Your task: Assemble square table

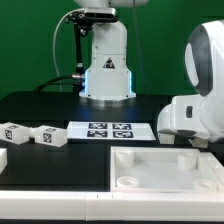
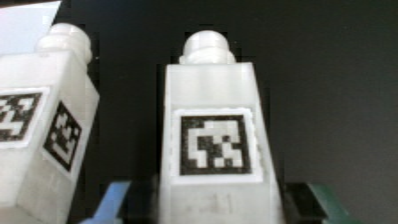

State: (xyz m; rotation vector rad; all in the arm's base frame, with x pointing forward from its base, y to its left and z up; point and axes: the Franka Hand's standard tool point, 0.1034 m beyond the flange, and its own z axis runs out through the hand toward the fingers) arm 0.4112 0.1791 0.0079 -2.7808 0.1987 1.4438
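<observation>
Taking the marker board (image 1: 105,130) as my reference on the bench (image 1: 40,105): to the exterior view's left of it two legs lie on their sides, the outer leg (image 1: 14,132) well apart from the board and the inner leg (image 1: 48,135) just beside it. In front of the board, toward the exterior view's right, lies the square top (image 1: 165,172), rim up, with no leg fitted and all four corner holes empty. Over that top the arm (image 1: 198,95) fills the exterior view's right edge and hides the jaws from that camera. The wrist view supplies them: a tagged leg (image 2: 217,135) sits between the blue and dark green fingertips (image 2: 116,200), with a neighbouring leg (image 2: 50,110) close alongside. The jaws are open, one on either side of the tagged leg, and they hold nothing. These are not the two legs noted beside the board. I judge the step in hand to be a leg pick-up, at the approach stage. The next move calls for closing squarely on the leg's flat sides without nudging its neighbour, then lifting it toward a corner hole.
</observation>
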